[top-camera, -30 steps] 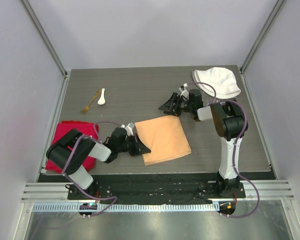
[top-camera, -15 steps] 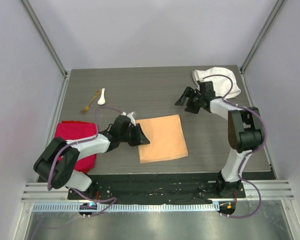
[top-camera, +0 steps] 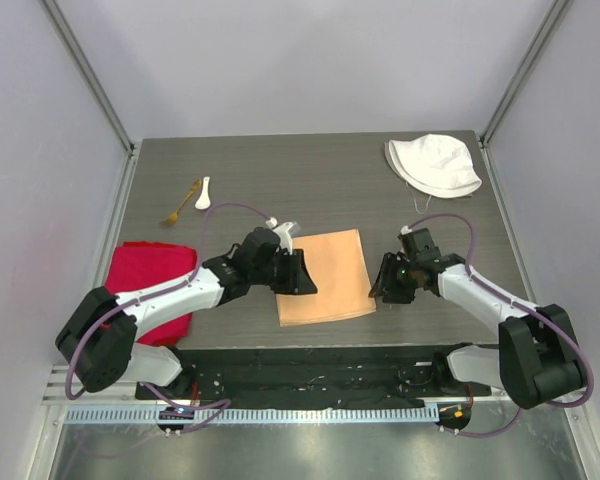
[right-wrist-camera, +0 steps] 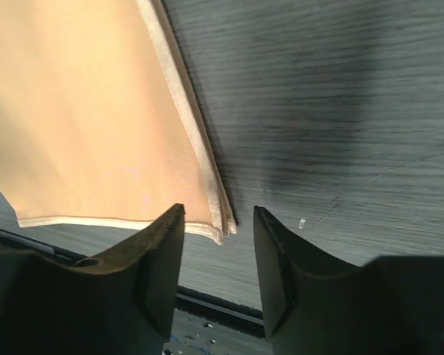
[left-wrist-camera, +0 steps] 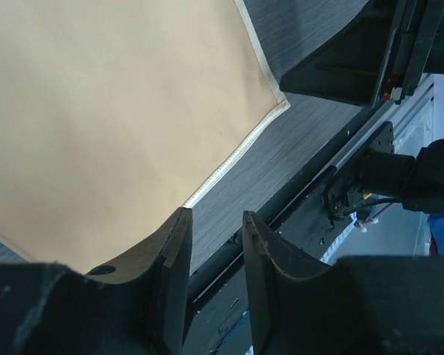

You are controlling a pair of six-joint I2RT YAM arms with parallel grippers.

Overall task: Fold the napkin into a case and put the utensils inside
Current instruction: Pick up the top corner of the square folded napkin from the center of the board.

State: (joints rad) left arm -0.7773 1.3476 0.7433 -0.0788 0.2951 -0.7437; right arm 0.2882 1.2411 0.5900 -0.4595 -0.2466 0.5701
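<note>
The peach-orange napkin lies flat and folded near the table's front middle, layered edges showing at its near right corner. My left gripper hovers over its left part, open, nothing between the fingers; the cloth fills the upper left of the left wrist view. My right gripper is low at the napkin's near right corner, open, its jaws either side of that corner. The white spoon and gold fork lie together at the far left.
A bright red cloth lies at the left front under the left arm. A white fabric hat sits at the far right. The table's front edge and a black rail run just in front of the napkin.
My left gripper opened and rose over the napkin. The right arm swung from near the hat down to the napkin's near right corner, its jaws narrowing.
</note>
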